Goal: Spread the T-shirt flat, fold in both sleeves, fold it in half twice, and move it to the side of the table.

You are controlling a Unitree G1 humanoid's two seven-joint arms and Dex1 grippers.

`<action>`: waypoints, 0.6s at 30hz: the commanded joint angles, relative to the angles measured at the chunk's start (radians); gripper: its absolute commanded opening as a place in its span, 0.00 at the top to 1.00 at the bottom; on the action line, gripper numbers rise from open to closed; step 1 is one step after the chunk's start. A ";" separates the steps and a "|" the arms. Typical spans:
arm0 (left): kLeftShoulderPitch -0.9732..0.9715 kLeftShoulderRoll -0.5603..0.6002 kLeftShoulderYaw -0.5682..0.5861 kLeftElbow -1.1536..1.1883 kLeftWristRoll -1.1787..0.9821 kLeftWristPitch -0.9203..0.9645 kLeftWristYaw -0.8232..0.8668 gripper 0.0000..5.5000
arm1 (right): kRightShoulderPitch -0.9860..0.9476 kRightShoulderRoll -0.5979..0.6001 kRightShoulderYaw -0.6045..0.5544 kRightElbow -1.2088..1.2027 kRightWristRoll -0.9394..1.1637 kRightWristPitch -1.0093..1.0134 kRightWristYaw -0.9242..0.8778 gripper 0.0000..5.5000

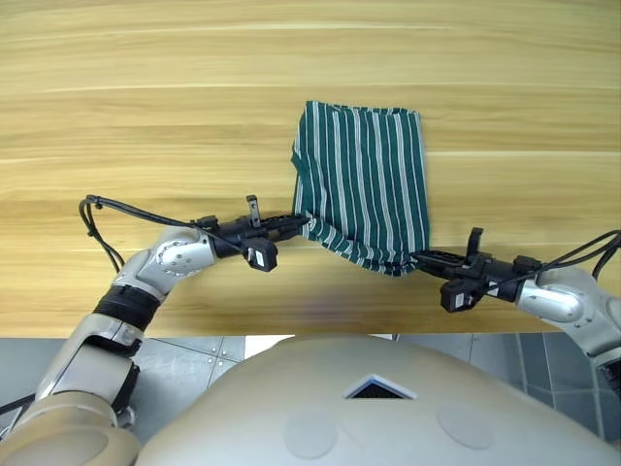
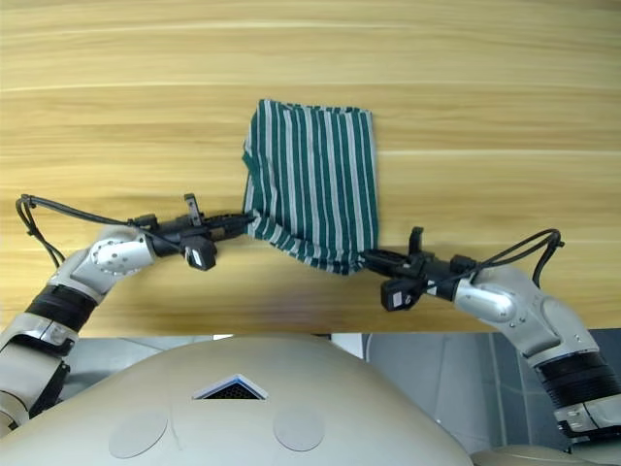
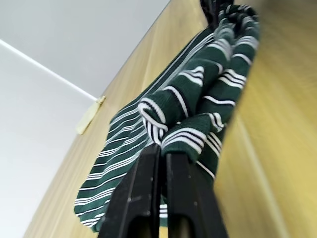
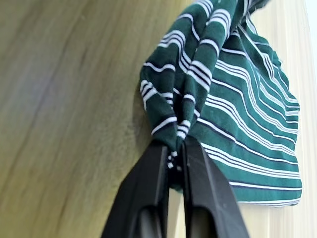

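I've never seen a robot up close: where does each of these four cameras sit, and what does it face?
Left eye view: on the head, looking down over the table at the striped T-shirt; both arms show, left gripper and right gripper each pinching a near corner.
Right eye view: beside it, same scene.
Left wrist view: on the left wrist, looking along its shut fingers into the bunched T-shirt.
Right wrist view: on the right wrist, likewise.
Shared: all four show the T-shirt.
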 commanded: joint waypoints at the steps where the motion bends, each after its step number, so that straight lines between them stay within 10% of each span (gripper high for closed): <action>1: 0.050 0.000 -0.027 0.024 0.061 0.057 -0.023 1.00 | 0.006 0.018 0.009 -0.046 0.018 0.019 0.036 0.97; 12: 0.313 0.273 0.052 -0.273 -0.123 0.132 -0.146 1.00 | 0.188 0.021 -0.191 -0.204 0.129 0.129 0.031 0.97; 18: 0.316 0.227 0.112 -0.398 -0.242 0.193 -0.135 1.00 | 0.200 0.036 -0.223 -0.247 0.167 0.144 0.048 0.97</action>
